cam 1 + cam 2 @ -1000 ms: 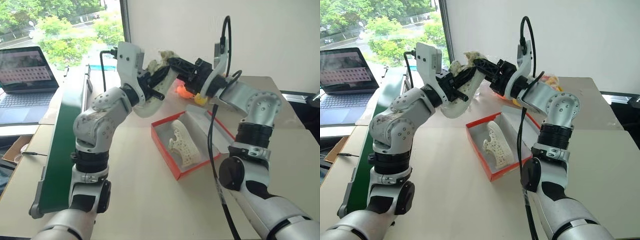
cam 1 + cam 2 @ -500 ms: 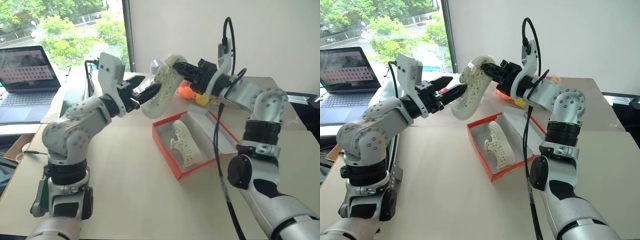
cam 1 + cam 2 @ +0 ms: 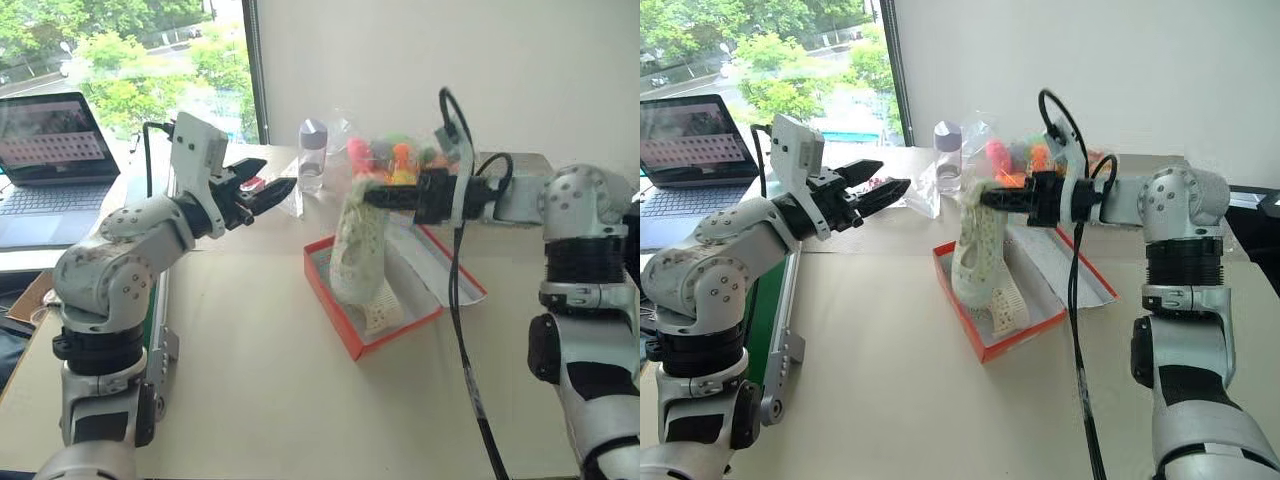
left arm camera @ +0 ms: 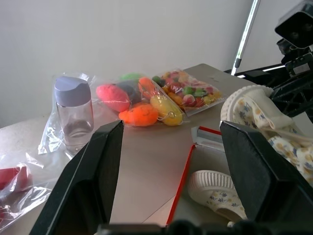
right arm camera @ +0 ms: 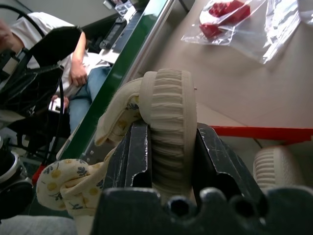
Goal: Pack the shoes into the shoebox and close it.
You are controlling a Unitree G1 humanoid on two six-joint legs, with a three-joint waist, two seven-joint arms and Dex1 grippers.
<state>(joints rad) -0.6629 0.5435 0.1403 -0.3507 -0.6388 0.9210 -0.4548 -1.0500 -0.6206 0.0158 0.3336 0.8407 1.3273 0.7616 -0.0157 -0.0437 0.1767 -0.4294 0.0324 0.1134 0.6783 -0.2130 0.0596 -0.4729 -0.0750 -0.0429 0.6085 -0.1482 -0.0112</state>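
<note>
1. The right gripper [image 3: 992, 196] is clamping the heel end of one cream shoe [image 3: 975, 252]; in the right wrist view its two fingers [image 5: 133, 155] are pressing on either side of the ribbed sole [image 5: 168, 128], with the flowered lining [image 5: 68, 185] spilling out beside them.
2. That shoe is hanging toe-down over the shoebox [image 3: 970, 322], its toe sitting just above the box's left part.
3. The second shoe [image 3: 1008, 306] is lying on its side inside the shoebox, close against the hanging shoe.
4. The shoebox is lying open on the table [image 3: 890, 390]; its lid [image 3: 1065, 265] is folded out flat on the right side of the box.
5. The left gripper [image 3: 268, 190] is hanging to the left of the shoebox, well apart from it; its fingers [image 4: 98, 166] are spread wide and holding nothing.
6. Behind the shoebox, a clear bottle with a lilac cap [image 3: 312, 152] is standing, and bags of colourful toys [image 4: 142, 100] are lying next to it.
7. Far to the left of the shoebox, the green conveyor [image 3: 765, 325] is running along the table edge, with a laptop [image 3: 48, 160] open beyond it.
</note>
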